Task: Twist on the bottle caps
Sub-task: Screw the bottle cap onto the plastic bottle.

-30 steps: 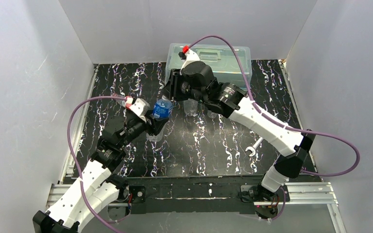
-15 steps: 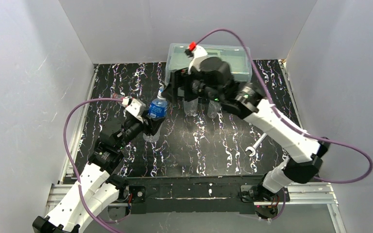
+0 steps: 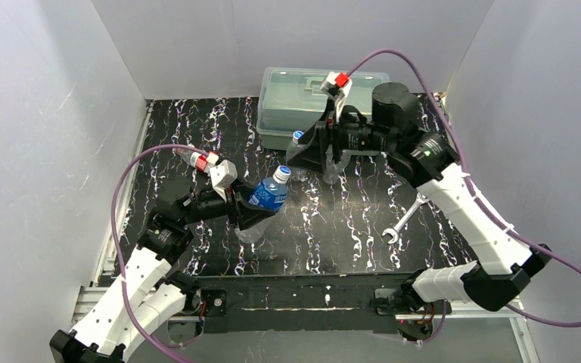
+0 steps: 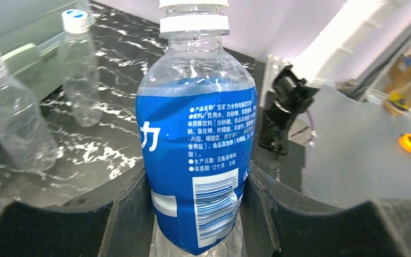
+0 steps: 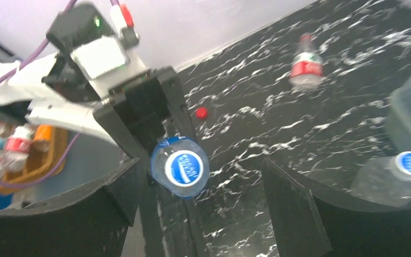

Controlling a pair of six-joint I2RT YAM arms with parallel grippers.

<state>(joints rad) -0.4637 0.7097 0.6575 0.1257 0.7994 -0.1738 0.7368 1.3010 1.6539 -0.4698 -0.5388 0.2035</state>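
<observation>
Holds the small clear plastic bottle with the blue label [image 4: 198,134] tight in the left gripper [image 3: 251,212], near left. Shows the right gripper [image 5: 200,176] spread wide, farther right.

Bare table [image 3: 325,227] mid-front; beyond it two plain bottles [image 4: 81,80] and box [image 3: 295,98]; wrench [image 3: 402,224] at right.

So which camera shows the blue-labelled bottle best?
The left wrist view: the blue-labelled bottle fills the frame, its label sharp. The top view shows it small; the right wrist view shows mostly its cap from above.
</observation>
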